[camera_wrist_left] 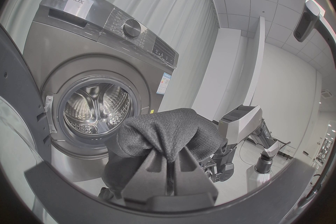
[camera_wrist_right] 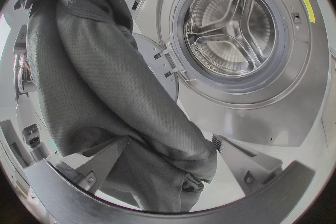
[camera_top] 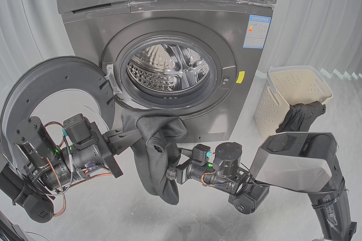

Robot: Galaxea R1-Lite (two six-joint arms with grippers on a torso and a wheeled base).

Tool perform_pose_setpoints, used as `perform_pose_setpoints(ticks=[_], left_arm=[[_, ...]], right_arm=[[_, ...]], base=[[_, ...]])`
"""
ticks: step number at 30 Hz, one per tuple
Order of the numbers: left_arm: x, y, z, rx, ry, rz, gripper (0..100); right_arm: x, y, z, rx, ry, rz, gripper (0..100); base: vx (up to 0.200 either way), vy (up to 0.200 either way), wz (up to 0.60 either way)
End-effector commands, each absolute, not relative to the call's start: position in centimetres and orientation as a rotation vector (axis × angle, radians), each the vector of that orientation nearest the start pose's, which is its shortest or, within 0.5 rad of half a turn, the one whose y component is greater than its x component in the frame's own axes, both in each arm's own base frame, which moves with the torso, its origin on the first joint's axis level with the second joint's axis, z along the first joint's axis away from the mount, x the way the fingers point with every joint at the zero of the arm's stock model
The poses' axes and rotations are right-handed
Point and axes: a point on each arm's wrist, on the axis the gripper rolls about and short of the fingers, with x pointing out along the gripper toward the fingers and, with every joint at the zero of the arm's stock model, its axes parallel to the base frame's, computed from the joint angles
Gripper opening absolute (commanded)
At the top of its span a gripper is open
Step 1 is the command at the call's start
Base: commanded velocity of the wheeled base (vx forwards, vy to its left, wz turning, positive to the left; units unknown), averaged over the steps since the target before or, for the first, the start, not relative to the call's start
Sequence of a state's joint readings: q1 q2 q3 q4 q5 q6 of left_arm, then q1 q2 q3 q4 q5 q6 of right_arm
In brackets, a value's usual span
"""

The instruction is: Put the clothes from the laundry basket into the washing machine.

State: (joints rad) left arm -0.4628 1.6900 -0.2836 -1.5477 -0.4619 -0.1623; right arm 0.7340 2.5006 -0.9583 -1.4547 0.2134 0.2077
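Clothing is only partway to where it belongs. A dark grey garment (camera_top: 156, 147) hangs in the air in front of the washing machine (camera_top: 233, 110), just below the lip of its round opening. Its top is bunched and its long tail droops toward the floor (camera_top: 113, 215). The left gripper (camera_top: 130, 135) has it by the top, jaws clenched on a fold of the knit; in the left wrist view the cloth mounds over the pinched tips (camera_wrist_left: 170, 165). The right gripper (camera_top: 170, 173) sits lower, against the hanging part, its jaws spread wide with fabric running between them, not squeezed.

Behind the garment, the drum (camera_top: 166, 64) shows bare steel, with nothing lying in the part I can see. The door (camera_top: 49, 80) is swung open to the robot's left, so the way in is free. Right of the machine stands the cream laundry basket (camera_top: 271, 102), with a black garment (camera_top: 301, 117) slung over its front rim. Whether more lies deeper inside it, I cannot tell.

By my reckoning nothing is loaded yet. The grey piece is out of the basket and at the machine, but it hangs below the opening and needs raising and feeding into the drum. After that, at least the black piece is left to fetch.
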Motion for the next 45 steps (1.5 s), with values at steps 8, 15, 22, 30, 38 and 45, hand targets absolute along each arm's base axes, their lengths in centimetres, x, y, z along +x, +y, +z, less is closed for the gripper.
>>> perform_pose_setpoints(ticks=[8, 15, 22, 30, 38, 45], left_arm=[[21.0, -11.4, 15.1, -0.15, -0.067, -0.925, 0], [21.2, -11.0, 15.2, -0.152, -0.073, -0.906, 0], [21.5, -10.2, 15.3, -0.15, -0.08, -0.869, 0], [21.5, -9.8, 15.0, -0.147, -0.069, -0.852, 0], [21.2, -9.6, 14.6, -0.147, -0.049, -0.847, 0], [21.4, -9.4, 14.1, -0.141, -0.025, -0.828, 0]], right_arm=[[30.5, 28.4, -0.3, 0.181, 0.171, 0.933, 0], [30.3, 25.2, 1.7, 0.167, 0.174, 0.815, 0], [29.3, 20.2, 7.0, 0.186, 0.093, 0.712, 0], [26.2, 17.1, 11.5, 0.163, -0.013, 0.64, 0], [25.3, 16.0, 13.7, 0.181, -0.085, 0.577, 0], [25.8, 15.6, 15.6, 0.207, -0.16, 0.545, 0]], base=[[0.0, 0.0, 0.0], [0.0, 0.0, 0.0], [0.0, 0.0, 0.0], [0.0, 0.0, 0.0], [0.0, 0.0, 0.0], [0.0, 0.0, 0.0]])
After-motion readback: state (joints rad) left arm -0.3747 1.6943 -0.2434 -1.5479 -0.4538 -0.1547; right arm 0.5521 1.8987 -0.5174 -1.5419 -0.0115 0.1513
